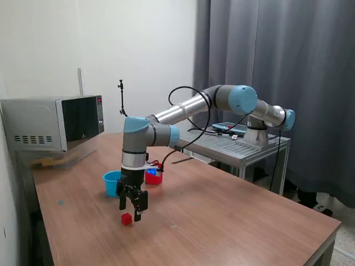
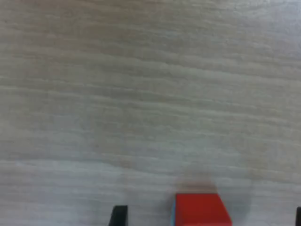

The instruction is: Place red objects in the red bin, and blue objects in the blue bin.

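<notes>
A small red cube lies on the wooden table, one of the red objects. My gripper hangs just above it, open, with nothing held. In the wrist view the red cube sits on the wood between the two spread fingertips, nearer neither by much. Behind the gripper stand the blue bin, a light blue cup, and the red bin, a red cup partly hidden by the arm. Blue objects are in view.
A grey microwave stands at the back on the exterior view's left. A metal stand carrying the arm's base adjoins the table on the exterior view's right. The table's front edge runs near the right corner.
</notes>
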You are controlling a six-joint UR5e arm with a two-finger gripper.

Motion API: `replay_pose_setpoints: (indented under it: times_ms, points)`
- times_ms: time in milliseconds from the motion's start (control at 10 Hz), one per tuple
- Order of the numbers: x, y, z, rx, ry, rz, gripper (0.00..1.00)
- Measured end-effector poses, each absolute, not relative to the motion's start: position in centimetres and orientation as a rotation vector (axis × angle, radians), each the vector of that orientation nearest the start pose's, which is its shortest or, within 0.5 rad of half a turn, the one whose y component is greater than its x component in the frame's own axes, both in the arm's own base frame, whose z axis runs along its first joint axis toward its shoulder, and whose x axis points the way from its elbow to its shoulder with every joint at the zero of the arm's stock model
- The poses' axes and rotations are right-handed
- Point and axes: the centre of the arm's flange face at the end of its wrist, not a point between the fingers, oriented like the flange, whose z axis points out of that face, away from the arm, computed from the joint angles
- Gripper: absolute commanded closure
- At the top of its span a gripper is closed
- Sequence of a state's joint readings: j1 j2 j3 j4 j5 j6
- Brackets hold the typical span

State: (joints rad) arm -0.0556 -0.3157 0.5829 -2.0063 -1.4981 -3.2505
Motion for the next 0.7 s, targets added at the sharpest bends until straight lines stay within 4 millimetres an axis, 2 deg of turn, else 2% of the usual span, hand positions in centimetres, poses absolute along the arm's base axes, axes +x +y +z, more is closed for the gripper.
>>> replay_pose_setpoints:
  times_ms: [300, 700]
  points:
    - [-90.20, -9.09, 10.48, -2.403, 2.264, 0.128, 0.00]
    - [-90.46, -9.26, 11.04, -2.420, 2.272, 0.166, 0.00]
